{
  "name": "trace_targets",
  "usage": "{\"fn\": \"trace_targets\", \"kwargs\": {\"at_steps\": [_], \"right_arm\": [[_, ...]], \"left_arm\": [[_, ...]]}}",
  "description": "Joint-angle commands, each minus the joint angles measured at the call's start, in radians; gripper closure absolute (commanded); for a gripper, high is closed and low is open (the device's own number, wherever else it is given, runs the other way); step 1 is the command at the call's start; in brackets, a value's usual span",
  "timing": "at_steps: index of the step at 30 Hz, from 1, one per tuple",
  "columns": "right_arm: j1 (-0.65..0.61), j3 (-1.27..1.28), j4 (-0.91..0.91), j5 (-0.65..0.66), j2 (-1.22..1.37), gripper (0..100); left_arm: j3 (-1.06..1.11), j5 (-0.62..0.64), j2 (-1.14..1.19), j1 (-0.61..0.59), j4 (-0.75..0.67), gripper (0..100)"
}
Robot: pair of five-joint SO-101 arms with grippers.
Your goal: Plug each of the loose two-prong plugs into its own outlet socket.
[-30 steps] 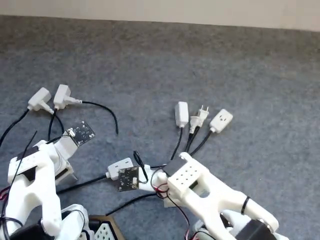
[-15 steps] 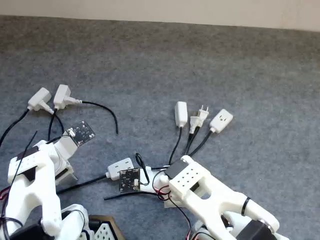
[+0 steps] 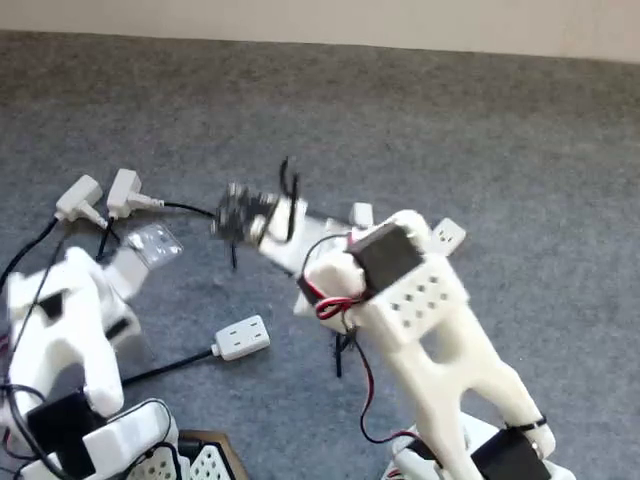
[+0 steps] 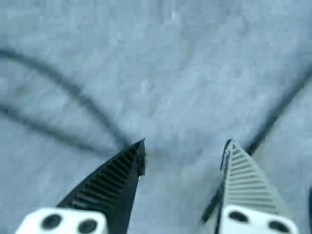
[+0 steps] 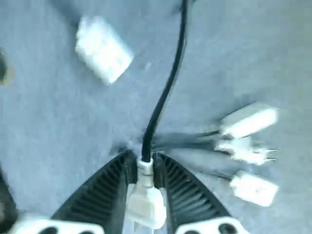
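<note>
Obs: small white two-prong plug on a black cord (image 5: pixel 145 195) is pinched betw. the fingers of the right gripper (image 5: pixel 144 158), held in the air above the grey carpet (image 3: pixel 480 120). Cord runs out away from the wrist. Prongs not visible, so prob. facing back into the palm.

Nearest target: white rectangular outlet block (image 5: pixel 104 48), flat on the carpet, well apart from the plug.

Farther out: a slim white socket body (image 5: pixel 248 122), a second white pronged plug (image 5: pixel 243 148) and a square white socket (image 5: pixel 253 187), side by side, cords bunched together.

Other side: left gripper (image 4: pixel 185 146) has jaws spread wide w/ nothing betw. them, over carpet w/ loose black cords (image 4: pixel 73 90) beneath.

Risks (judgement):
- If prongs do face the palm, no insertion poss. w/o regrasp or handover. Handover could drop the plug.
- Outlet block is unanchored. A push from the plug would prob. slide it unless the left gripper braces it.
- Taut cord could twist the plug in the pinch, misaligning prongs vs. slots.
- Cord may drag or snag the cluster's cords.
</note>
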Motion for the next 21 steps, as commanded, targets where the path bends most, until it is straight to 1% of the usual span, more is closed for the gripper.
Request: {"fn": "trace_targets", "kwargs": {"at_steps": [1,5,9,12,14,17,19,21], "right_arm": [[0.038,-0.153,-0.018,-0.203,-0.01,99.4],[0.054,-0.151,-0.107,-0.321,-0.008,99.4],[0.056,-0.157,-0.116,-0.396,0.048,99.4],[0.104,-0.159,-0.16,-0.471,0.12,99.4],[0.14,-0.159,-0.219,-0.523,0.162,99.4],[0.186,-0.159,-0.303,-0.597,0.206,99.4],[0.197,-0.157,-0.355,-0.628,0.214,99.3],[0.197,-0.151,-0.427,-0.658,0.189,99.3]], "left_arm": [[-0.341,0.169,-0.016,0.054,0.244,75],[-0.547,0.336,-0.016,0.111,0.29,75],[-0.733,0.468,-0.016,0.137,0.313,75],[-0.829,0.557,-0.018,0.17,0.334,74],[-0.845,0.614,-0.028,0.2,0.33,71],[-0.811,0.69,-0.11,0.24,0.299,65],[-0.734,0.729,-0.205,0.265,0.232,64],[-0.607,0.75,-0.328,0.297,0.152,64]]}}
